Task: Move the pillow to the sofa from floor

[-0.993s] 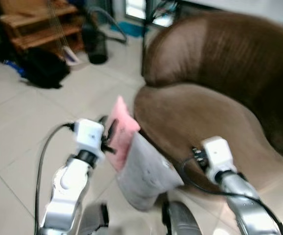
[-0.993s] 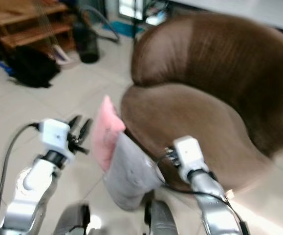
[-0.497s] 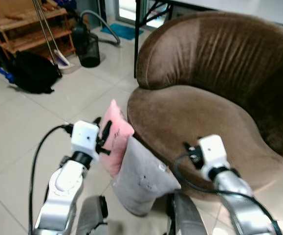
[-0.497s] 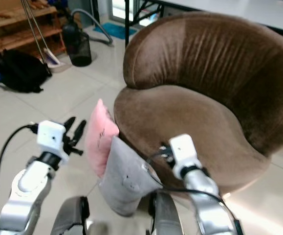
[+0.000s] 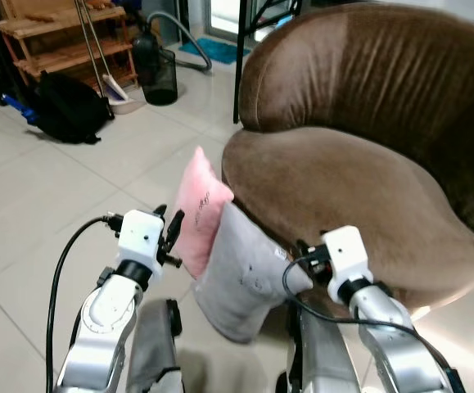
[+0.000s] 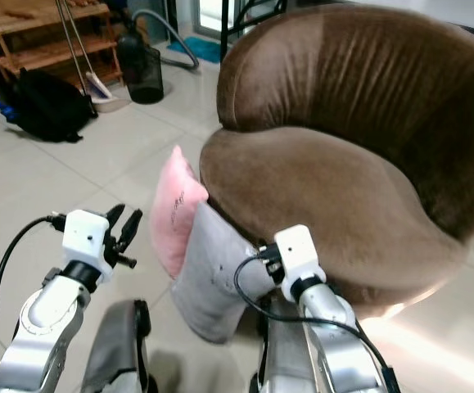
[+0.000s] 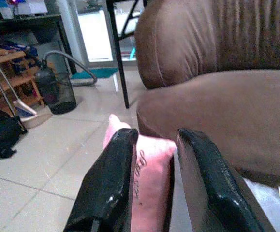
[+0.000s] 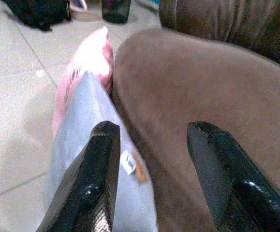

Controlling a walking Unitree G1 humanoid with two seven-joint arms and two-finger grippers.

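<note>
Grey pillow (image 8: 86,140) label seen betw right gripper (image 8: 154,179) spread fingers.

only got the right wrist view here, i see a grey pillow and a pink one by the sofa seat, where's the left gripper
Observer: The left gripper hangs open beside the pink pillow, not touching it.
Operator: are both pillows off the floor yet
Observer: No. The grey pillow stands on the tile floor, leaning on the sofa front.
Operator: anything behind them to watch for
Observer: A black bag and a black bin sit farther back, well apart.
</note>
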